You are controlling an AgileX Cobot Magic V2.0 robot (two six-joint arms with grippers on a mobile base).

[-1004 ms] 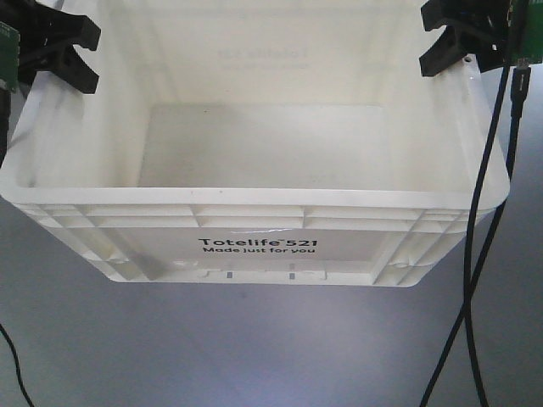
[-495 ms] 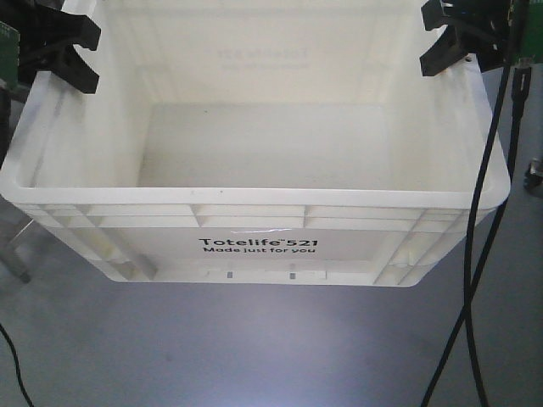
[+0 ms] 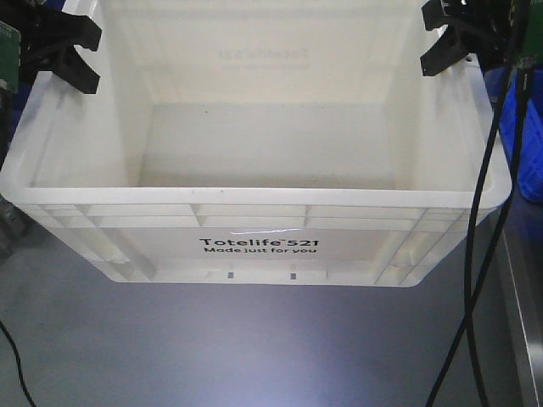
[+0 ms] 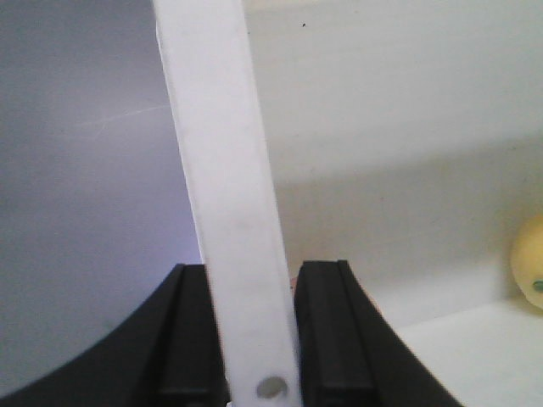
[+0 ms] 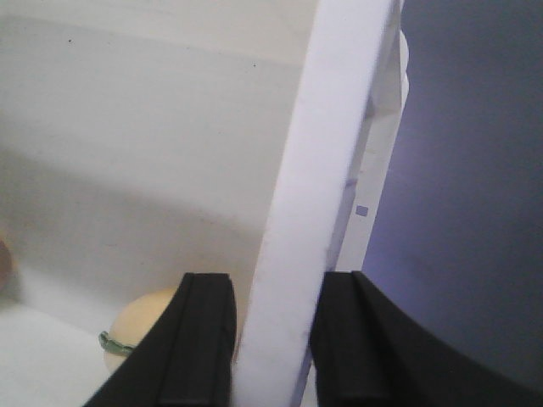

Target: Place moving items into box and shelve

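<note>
So my left gripper (image 4: 254,339) and right gripper (image 5: 271,339) are clamped on the box (image 3: 254,197) rims, yellow toy (image 5: 142,324) just inside them, shelving next wants a level carry.

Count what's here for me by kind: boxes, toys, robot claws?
White box: 1
Blue bins: 2, only partly in view
Round toys inside the white box: 2 (yellow toy; pinkish toy, only a sliver shows)
Grippers clamped on the box rim: 2 (left gripper, right gripper)
Total: 7
</note>
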